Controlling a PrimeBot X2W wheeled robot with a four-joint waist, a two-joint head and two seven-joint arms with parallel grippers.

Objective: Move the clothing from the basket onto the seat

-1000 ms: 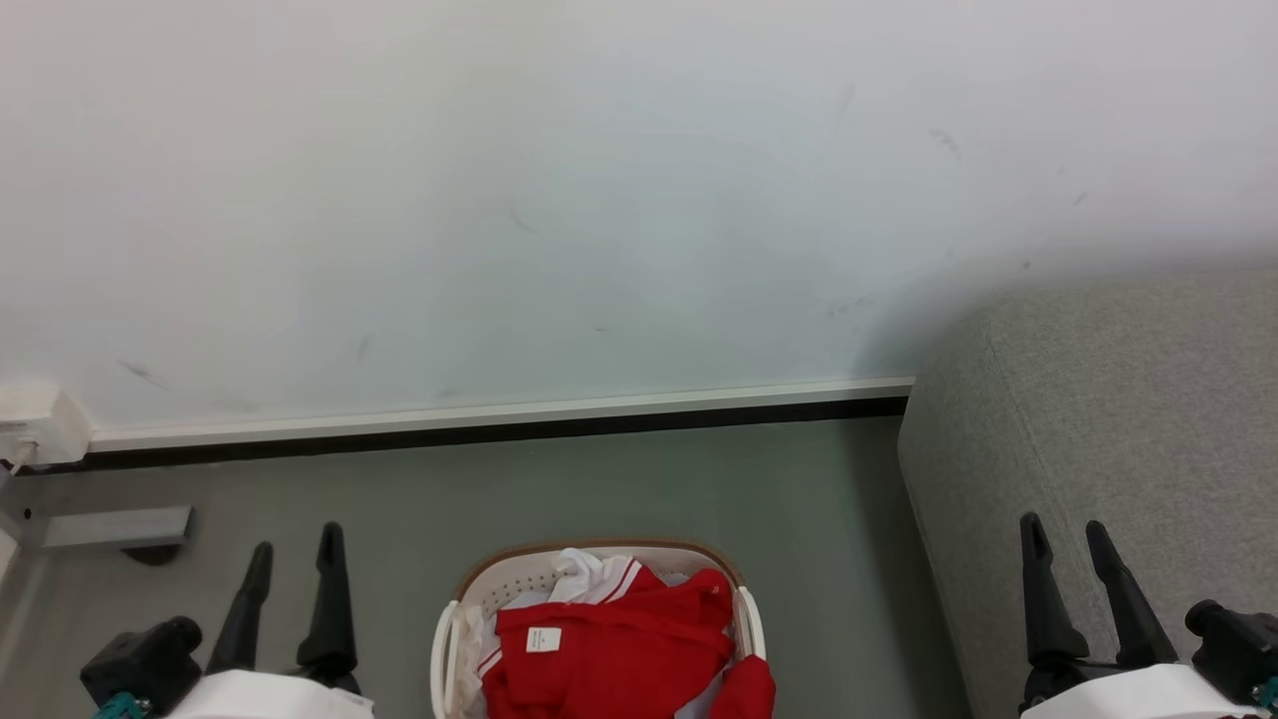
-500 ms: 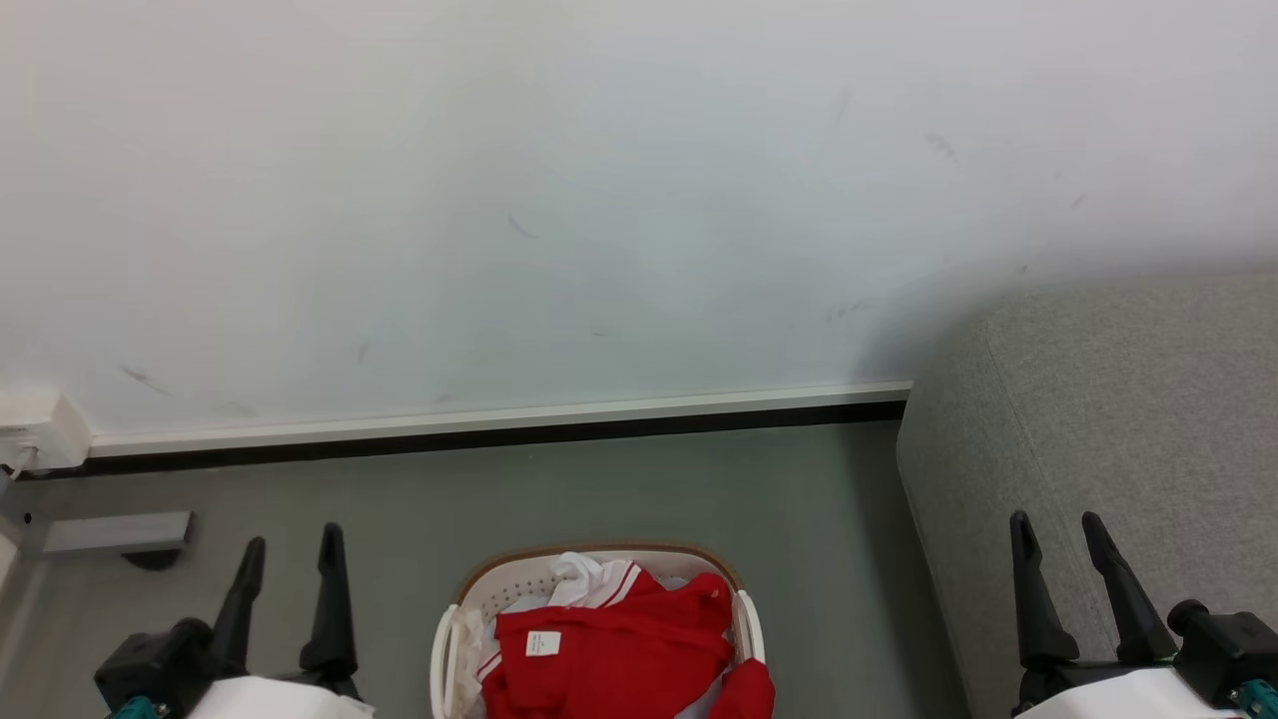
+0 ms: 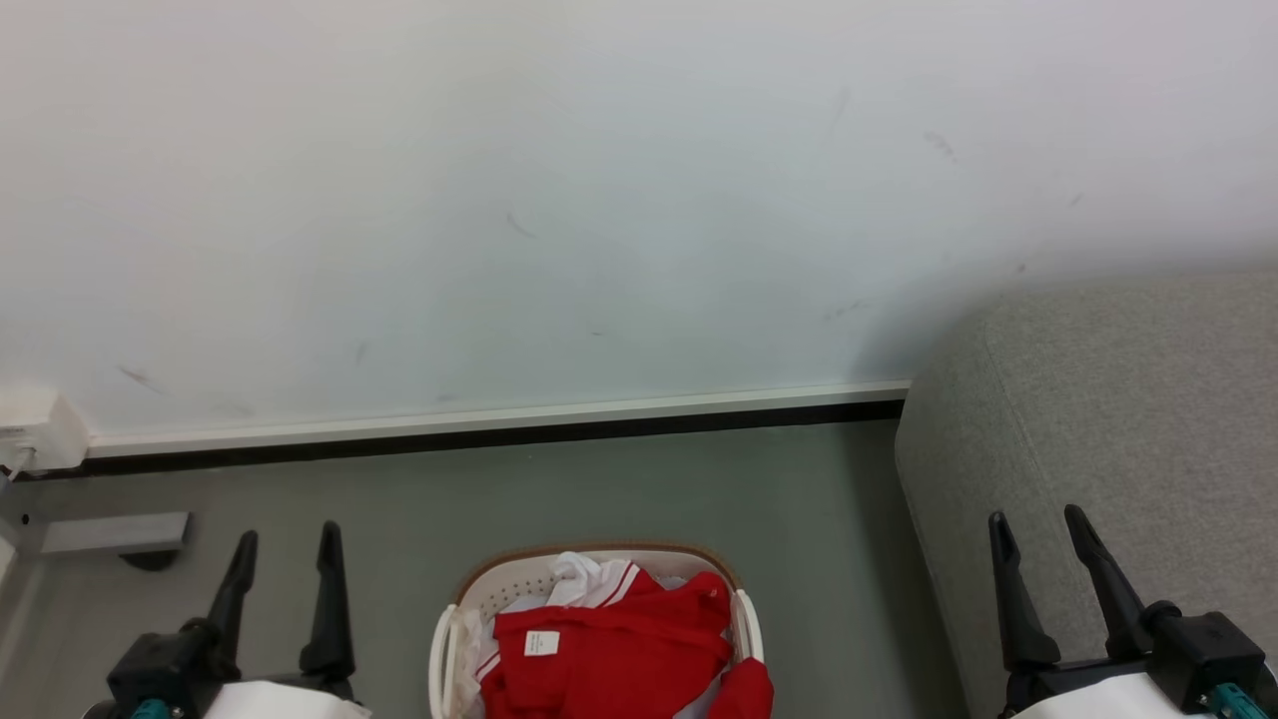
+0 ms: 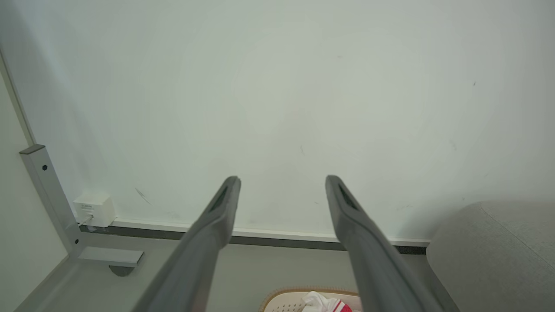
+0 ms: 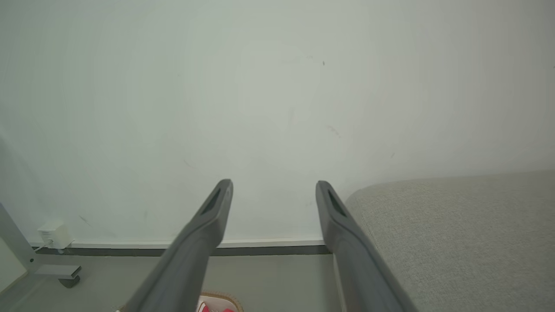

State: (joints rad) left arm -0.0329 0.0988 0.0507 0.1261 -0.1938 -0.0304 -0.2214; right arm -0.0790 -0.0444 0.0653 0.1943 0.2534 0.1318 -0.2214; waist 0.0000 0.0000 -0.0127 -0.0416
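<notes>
Both long dark pincers spread, empty.
The left gripper (image 3: 287, 536) and right gripper (image 3: 1036, 516) flank an oval perforated white plastic basket (image 3: 599, 548) of crumpled red fabric clothing (image 3: 619, 649); rounded grey upholstered seat (image 3: 1128, 399) alongside.

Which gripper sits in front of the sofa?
The right gripper; its fingers overlap the grey sofa, while the left gripper stands over the floor.

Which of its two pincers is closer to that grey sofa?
The right. The right pincer shows in front of the sofa, at its rounded end; the left pincer is on the far side of the laundry basket.
</notes>
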